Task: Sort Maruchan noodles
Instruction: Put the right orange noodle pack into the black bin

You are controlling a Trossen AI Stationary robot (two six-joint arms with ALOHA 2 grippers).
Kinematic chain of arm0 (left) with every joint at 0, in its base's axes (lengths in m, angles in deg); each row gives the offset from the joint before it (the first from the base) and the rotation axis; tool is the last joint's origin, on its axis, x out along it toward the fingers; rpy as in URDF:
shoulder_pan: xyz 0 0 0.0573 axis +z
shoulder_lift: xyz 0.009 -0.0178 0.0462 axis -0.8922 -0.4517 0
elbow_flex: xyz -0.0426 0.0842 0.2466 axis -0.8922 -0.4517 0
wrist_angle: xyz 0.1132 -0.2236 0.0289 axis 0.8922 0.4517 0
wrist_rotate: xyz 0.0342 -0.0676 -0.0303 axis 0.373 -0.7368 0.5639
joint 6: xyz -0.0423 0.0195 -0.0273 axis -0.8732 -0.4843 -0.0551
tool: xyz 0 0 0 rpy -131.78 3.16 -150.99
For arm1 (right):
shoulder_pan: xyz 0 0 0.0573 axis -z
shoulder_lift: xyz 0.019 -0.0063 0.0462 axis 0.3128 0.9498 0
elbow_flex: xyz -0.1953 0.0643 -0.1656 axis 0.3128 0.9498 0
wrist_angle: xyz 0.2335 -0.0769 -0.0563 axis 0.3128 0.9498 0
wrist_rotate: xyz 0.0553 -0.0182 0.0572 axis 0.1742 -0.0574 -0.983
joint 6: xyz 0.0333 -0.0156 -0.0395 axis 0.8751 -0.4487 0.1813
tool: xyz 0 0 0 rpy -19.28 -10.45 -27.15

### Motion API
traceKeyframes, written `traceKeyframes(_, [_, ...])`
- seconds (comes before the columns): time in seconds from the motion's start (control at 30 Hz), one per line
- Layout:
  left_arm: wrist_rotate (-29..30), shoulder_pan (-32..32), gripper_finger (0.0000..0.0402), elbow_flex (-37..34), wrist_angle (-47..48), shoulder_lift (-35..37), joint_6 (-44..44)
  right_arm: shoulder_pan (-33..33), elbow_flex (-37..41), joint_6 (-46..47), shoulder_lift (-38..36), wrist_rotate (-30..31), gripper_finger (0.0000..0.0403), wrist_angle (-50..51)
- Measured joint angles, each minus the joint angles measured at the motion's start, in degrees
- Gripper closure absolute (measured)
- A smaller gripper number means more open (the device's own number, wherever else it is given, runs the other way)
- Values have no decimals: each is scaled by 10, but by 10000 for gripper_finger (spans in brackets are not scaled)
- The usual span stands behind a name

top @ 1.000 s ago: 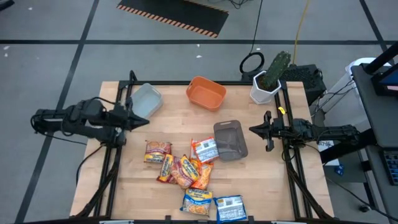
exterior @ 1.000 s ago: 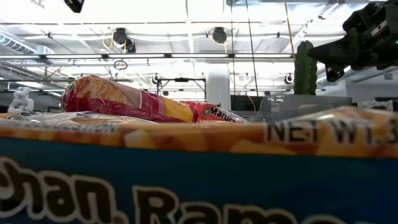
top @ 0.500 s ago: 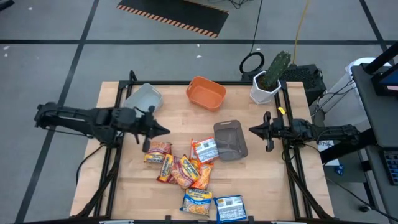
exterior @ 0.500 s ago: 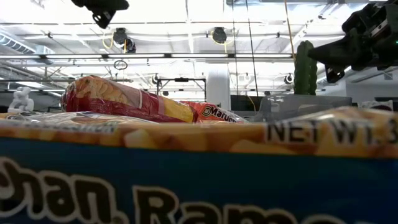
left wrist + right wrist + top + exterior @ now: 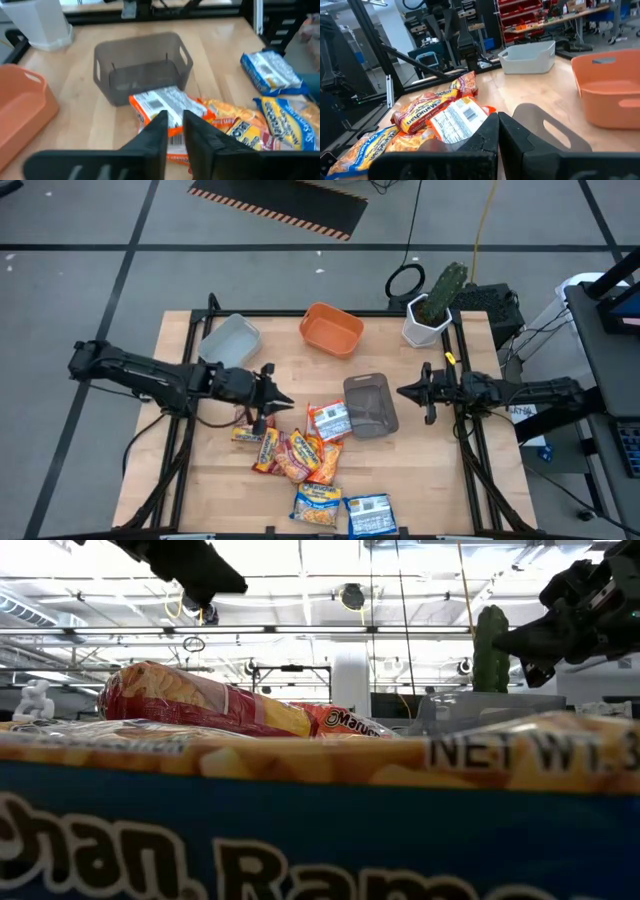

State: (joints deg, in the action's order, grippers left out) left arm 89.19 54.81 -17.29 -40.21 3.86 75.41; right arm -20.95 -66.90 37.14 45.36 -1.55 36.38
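Since a second ago my left claw, fingers together, swung over the Maruchan noodles; light, crinkly, slippery packets, so I'd pinch an edge.

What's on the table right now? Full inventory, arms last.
Maruchan noodles: about eight packets, orange, red and yellow-blue, heaped at the table's middle and near edge.
Dark grey tray: one, right of the heap, a packet leaning on its left side.
Orange tray: one, at the far edge, centre.
Light grey tray: one, far left.
Cactus in white pot: one, green, far right corner.
Left gripper: reached out above the heap's left end, fingers nearly together, holding nothing.
Right gripper: at the table's right edge beside the dark grey tray, fingers closed, empty.
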Motion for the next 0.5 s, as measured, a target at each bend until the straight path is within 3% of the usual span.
traceKeyframes(0.2, [-1, -15, 279, 0, 5, -45, -12, 0, 0, 9, 20, 0, 403, -1])
traceKeyframes(0.5, [0, -21, 274, 0, -22, -124, -26, 0, 0, 2, 42, 0, 403, -1])
